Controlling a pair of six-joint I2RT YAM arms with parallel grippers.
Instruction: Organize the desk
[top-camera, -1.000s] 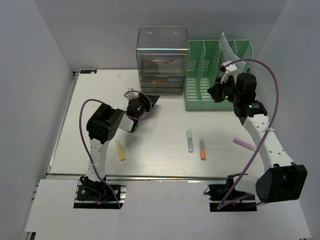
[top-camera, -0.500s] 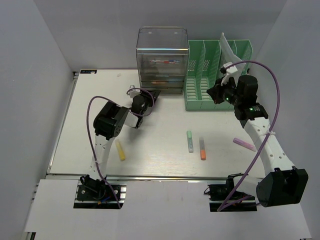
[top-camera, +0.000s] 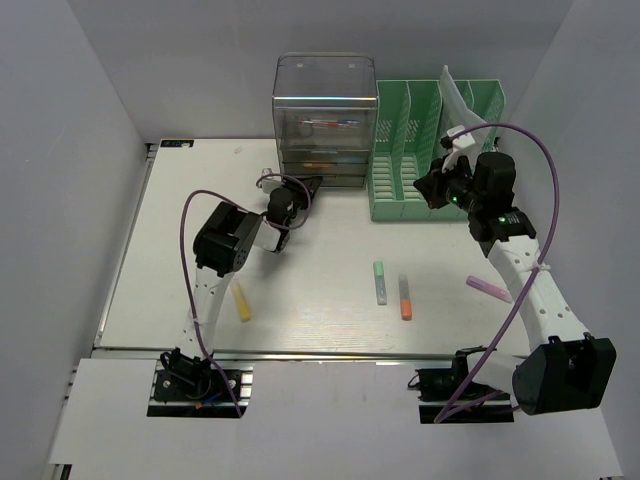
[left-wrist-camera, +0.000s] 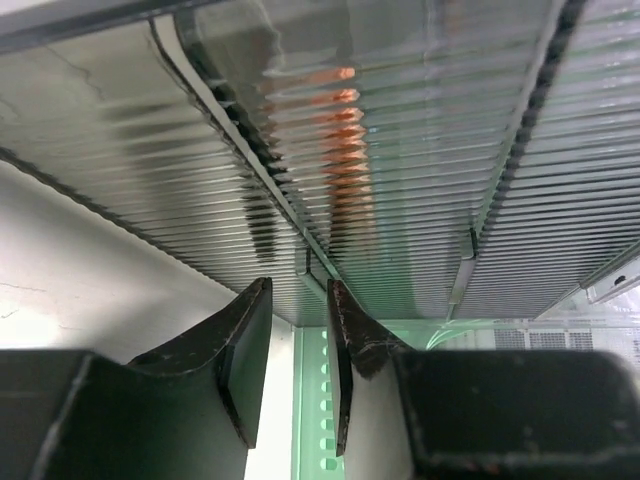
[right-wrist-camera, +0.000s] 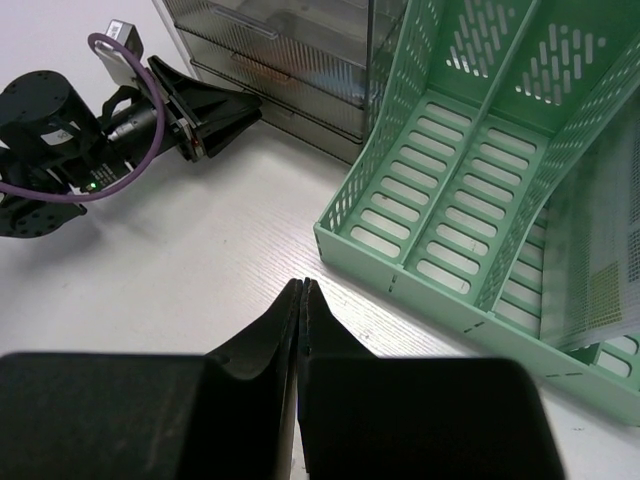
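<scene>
- Left wrist view alone: left gripper (left-wrist-camera: 300, 292) narrowly parted at the drawer unit (left-wrist-camera: 400, 150) front.
- Right wrist view alone: right gripper (right-wrist-camera: 301, 288) pressed closed, empty, above the desk (right-wrist-camera: 200, 270).

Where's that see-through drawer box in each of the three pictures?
Top external: drawer unit at the back of the desk, centre.
Left wrist: drawer unit fills the upper picture, ribbed fronts close up.
Right wrist: drawer unit along the top edge, left of centre.
Shared landmark: the green file rack, seen in all three.

A robot lab booth (plain grey walls (top-camera: 80, 150)) enclosing an off-white desk (top-camera: 320, 265).
</scene>
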